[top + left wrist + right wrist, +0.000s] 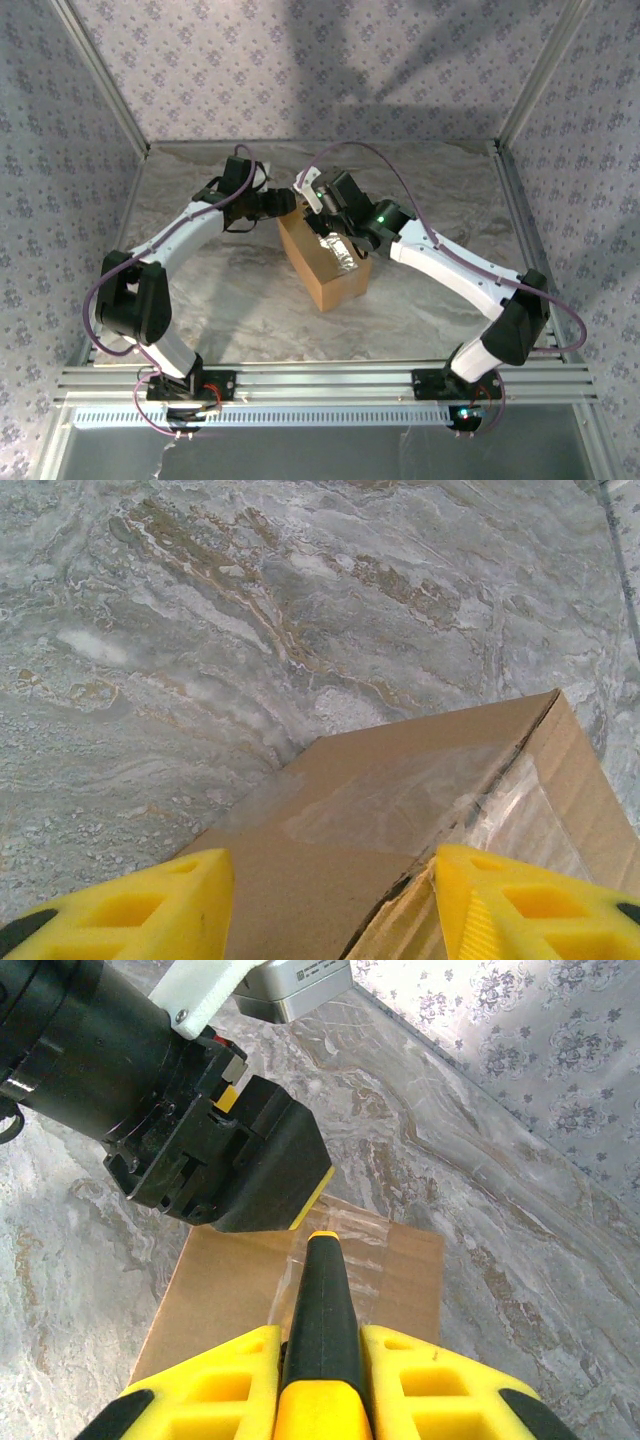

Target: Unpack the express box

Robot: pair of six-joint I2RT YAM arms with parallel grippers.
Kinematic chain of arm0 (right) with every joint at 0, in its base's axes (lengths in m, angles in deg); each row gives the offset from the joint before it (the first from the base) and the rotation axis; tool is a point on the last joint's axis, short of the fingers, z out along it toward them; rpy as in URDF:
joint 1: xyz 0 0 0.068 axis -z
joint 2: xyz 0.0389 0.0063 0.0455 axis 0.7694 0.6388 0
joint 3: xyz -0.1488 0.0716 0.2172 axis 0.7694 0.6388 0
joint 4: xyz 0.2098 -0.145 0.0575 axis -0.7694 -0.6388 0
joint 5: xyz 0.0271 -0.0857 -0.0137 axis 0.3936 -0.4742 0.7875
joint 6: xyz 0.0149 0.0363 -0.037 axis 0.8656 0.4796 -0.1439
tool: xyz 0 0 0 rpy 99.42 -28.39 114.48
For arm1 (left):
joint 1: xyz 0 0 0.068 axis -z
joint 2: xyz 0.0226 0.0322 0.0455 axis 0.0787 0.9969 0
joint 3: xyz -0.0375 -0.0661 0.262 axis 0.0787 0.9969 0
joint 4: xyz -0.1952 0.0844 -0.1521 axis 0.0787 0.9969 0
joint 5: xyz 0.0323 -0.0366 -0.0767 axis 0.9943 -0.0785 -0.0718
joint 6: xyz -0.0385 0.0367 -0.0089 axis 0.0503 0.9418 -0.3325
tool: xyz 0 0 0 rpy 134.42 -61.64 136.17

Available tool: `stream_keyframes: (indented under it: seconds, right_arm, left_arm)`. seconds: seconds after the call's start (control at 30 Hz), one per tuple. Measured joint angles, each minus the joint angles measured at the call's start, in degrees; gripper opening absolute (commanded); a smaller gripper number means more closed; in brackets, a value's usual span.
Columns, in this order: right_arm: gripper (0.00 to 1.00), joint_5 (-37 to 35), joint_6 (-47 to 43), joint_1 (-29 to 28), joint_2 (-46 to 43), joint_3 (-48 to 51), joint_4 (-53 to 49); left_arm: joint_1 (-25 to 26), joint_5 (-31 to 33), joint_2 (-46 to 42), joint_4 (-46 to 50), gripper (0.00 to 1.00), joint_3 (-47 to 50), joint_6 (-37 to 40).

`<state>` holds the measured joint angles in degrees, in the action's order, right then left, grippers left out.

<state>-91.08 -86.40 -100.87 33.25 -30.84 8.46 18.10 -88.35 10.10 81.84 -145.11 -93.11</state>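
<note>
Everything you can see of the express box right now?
The express box is a small brown cardboard carton, longer than wide, standing on the marbled table mid-workspace, skewed to its edges. Flaps are down; shiny, wrinkled clear tape runs along the top seam, and the left wrist view shows a dark gap along the far top edge. The left gripper hangs open over its far end; contact is unclear. The right gripper holds a black, yellow-tipped tool with the tip at the tape.

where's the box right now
In the top view the box stands mid-table between the two arms, with the left hand at its far left corner and the right hand, gripping a black tool, over its taped top.
</note>
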Motion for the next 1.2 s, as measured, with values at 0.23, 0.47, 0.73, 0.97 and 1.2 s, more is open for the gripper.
stream_keyframes:
  seconds: [0.23,0.47,0.73,0.97,1.2]
  right_arm:
    - [0.00,0.04,0.02,0.00,0.00,0.00,0.00]
    - [0.00,0.22,0.02,0.00,0.11,0.02,0.00]
    - [0.00,0.35,0.09,0.02,0.11,0.46,0.48]
    - [0.00,0.44,0.74,0.13,0.11,0.98,1.25]
    - [0.00,0.44,1.60,0.28,0.11,2.25,2.43]
  left_arm:
    - [0.07,0.26,0.00,0.09,0.56,-0.04,0.00]
    - [0.20,0.28,0.02,0.09,0.55,-0.04,0.00]
    - [0.33,0.52,0.02,0.11,0.55,-0.09,0.00]
    - [0.33,0.70,0.02,0.11,0.55,-0.11,-0.02]
    - [0.33,0.70,0.02,0.11,0.55,-0.11,-0.28]
